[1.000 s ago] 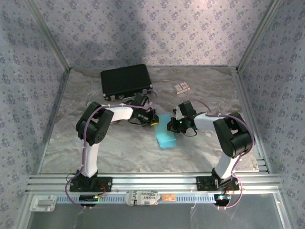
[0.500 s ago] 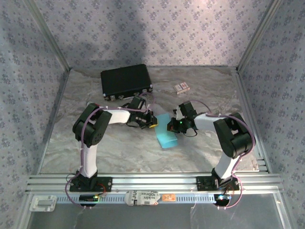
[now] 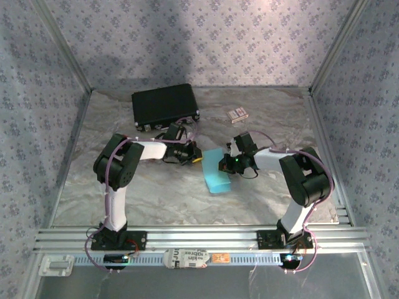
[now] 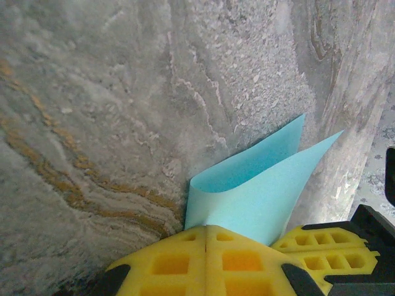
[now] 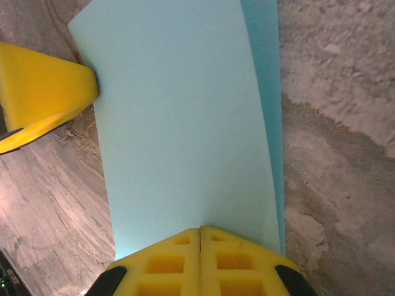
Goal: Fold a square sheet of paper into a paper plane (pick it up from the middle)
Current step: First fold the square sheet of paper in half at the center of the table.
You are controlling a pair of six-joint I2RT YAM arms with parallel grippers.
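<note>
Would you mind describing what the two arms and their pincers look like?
Both the left arm and right arm have black joints, white links and lilac cables looped alongside. The left pincer and right pincer have yellow fingers moulded with square recesses.

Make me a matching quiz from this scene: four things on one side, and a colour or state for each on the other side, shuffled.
Things:
1. paper
2. case
3. card box
4. left gripper

Descriptions:
A. black, at the back left
B. shut, yellow fingers
C. small, patterned, right of the case
D. light blue, folded over

Pairs: 1-D, 2-A, 3-C, 4-B
</note>
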